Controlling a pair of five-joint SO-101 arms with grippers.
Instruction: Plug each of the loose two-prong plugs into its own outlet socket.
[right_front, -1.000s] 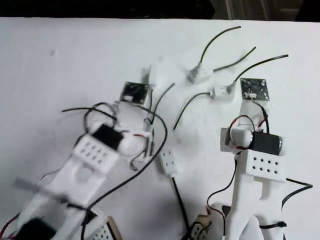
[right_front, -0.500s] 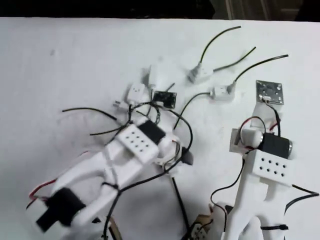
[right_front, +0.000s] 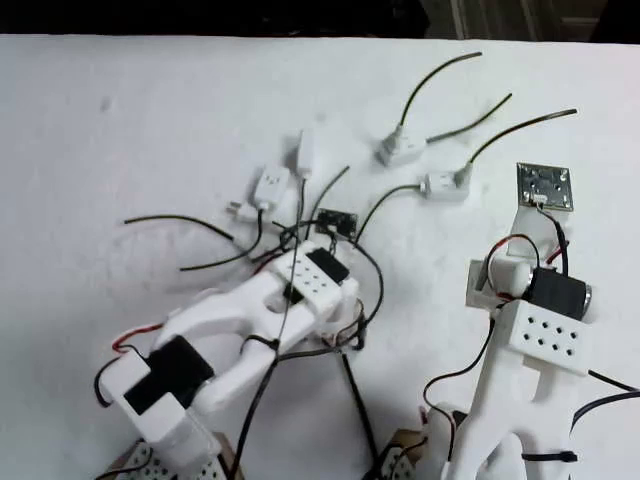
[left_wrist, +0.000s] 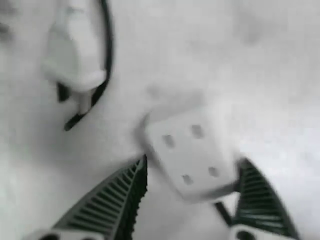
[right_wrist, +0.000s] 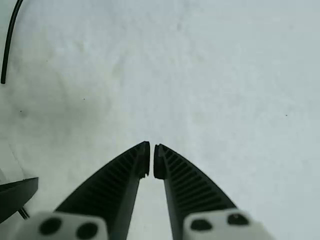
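High view: two plugs look seated, so by my reading only part of the job is left to do. These two lie on the surface (right_front: 150, 120), black leads trailing, near each other.

Left wrist view: the left end effector (left_wrist: 192, 165) is spread on either side of the white outlet block (left_wrist: 190, 155), which shows four slots. It may be touching the block, but the blur hides that. A third plug (left_wrist: 75, 60) lies near it, unplugged.

Right wrist view: the right end effector (right_wrist: 151, 160) is pressed together, empty, over bare surface.
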